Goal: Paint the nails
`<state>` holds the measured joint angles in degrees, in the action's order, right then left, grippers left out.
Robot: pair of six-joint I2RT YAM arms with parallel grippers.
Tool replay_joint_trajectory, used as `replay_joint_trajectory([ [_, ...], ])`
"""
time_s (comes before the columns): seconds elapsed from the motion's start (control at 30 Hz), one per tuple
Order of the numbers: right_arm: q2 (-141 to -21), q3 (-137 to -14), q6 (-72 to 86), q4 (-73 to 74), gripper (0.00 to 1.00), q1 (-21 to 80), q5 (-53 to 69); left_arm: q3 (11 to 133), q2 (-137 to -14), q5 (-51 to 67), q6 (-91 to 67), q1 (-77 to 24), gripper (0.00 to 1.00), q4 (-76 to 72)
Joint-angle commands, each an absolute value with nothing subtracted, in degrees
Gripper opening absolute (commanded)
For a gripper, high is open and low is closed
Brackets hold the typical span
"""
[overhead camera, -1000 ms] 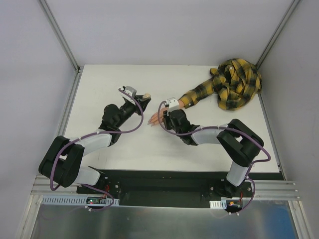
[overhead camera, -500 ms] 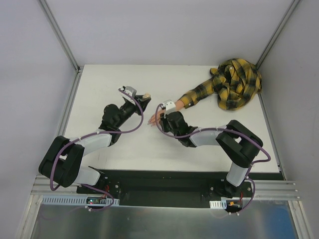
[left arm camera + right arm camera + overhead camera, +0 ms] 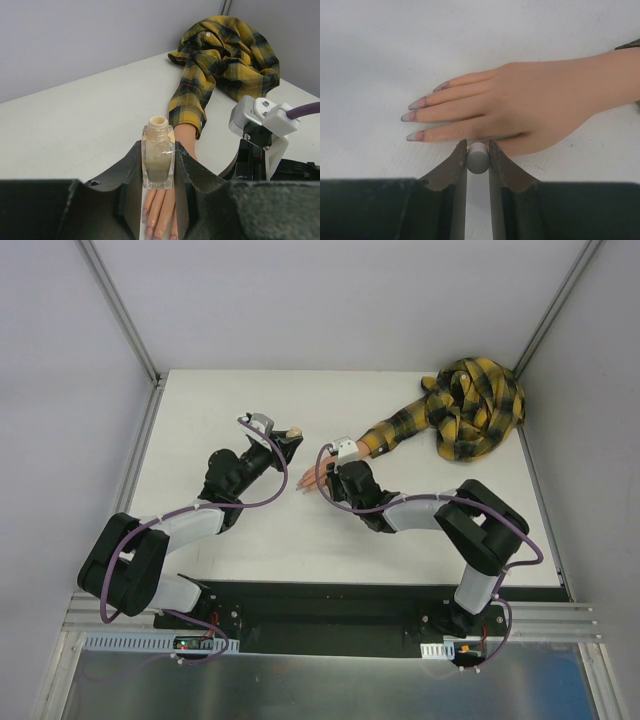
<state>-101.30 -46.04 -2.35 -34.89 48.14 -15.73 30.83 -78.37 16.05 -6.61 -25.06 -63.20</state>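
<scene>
The peach mannequin hand [image 3: 520,100] lies flat on the white table, fingers pointing left, with pale lilac nails [image 3: 410,117] at the fingertips. My right gripper [image 3: 478,150] is shut on a grey cylindrical brush cap [image 3: 478,159] right at the hand's thumb side; the brush tip is hidden. From above, the right gripper [image 3: 330,478] sits against the hand [image 3: 310,481]. My left gripper [image 3: 158,170] is shut on a small beige bottle [image 3: 158,160], uncapped and upright, held just left of the hand [image 3: 162,205]. The nails [image 3: 150,231] show below the bottle.
A yellow-black plaid sleeve [image 3: 192,100] runs from the wrist to a bunched shirt [image 3: 475,408] at the table's back right. The right arm's white wrist camera [image 3: 262,117] is close to my left gripper. Grey walls enclose the table [image 3: 250,540].
The right gripper shifted slightly left along the hand half a second ago and is back where it was. The left arm and bottle have not moved.
</scene>
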Motion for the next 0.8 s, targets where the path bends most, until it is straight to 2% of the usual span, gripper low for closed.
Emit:
replay_joint_trajectory([
  [0.0, -99.2, -46.1, -1.7, -36.1, 0.01, 48.0, -16.3, 31.4, -76.9, 17.2, -6.2, -24.9, 0.0, -66.4],
  [0.43, -100.5, -47.0, -1.1, -36.3, 0.0, 50.0, -14.5, 31.5, -76.9, 17.3, -6.2, -24.9, 0.0, -66.4],
  [0.77, -98.5, -44.6, -1.0, -36.6, 0.0, 47.5, -16.3, 31.3, -76.6, 17.0, -5.8, -24.9, 0.0, -65.9],
])
